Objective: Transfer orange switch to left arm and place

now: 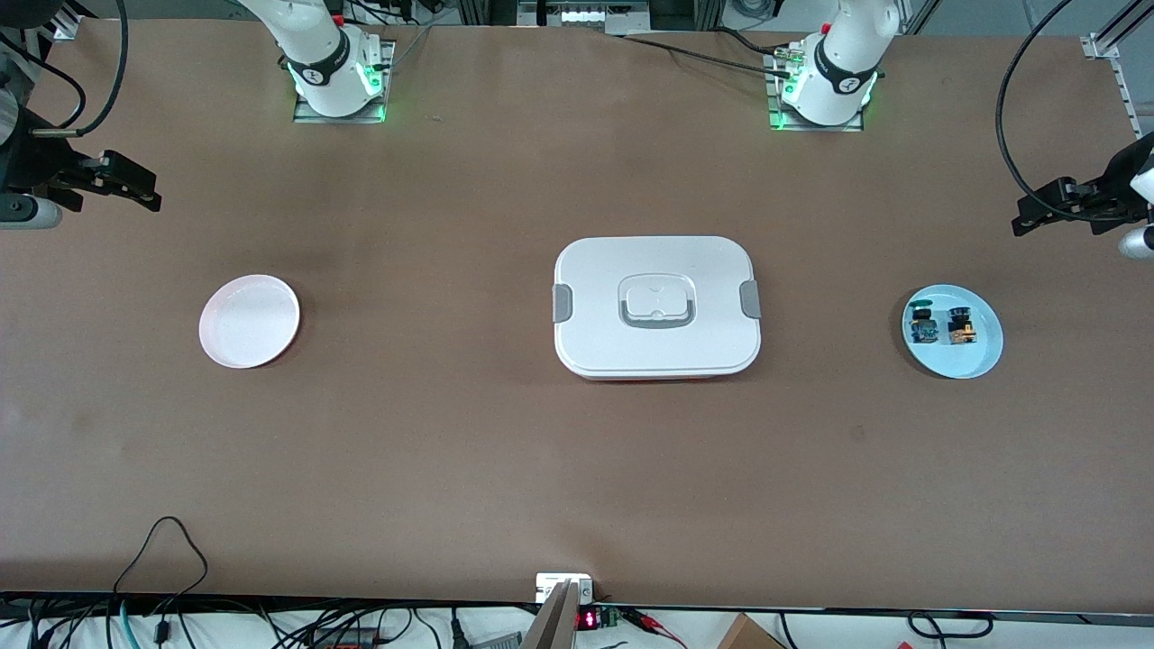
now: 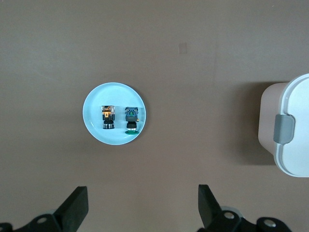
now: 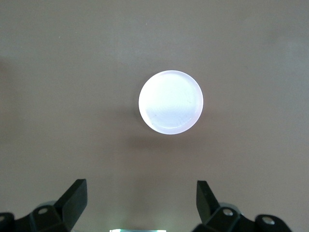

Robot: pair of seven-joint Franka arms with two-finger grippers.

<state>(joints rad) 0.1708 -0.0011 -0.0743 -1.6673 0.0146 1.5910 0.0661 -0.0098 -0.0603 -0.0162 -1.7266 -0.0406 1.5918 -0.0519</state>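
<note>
Here the orange switch point(image 1: 962, 328) lies on the blue plate point(image 1: 983, 361), black end farthest from camera; both hands wide.

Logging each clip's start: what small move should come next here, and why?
Probably the left gripper, open and empty above the blue plate, should descend toward the orange switch lying there beside the green switch. The right gripper waits open over the pink plate; the box sits between.

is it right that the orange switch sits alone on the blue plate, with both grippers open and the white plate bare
Not quite: the orange switch is not alone. A green-topped switch sits beside it on the blue plate, as the left wrist view shows. The left gripper and right gripper are open, and the white plate is bare.
</note>
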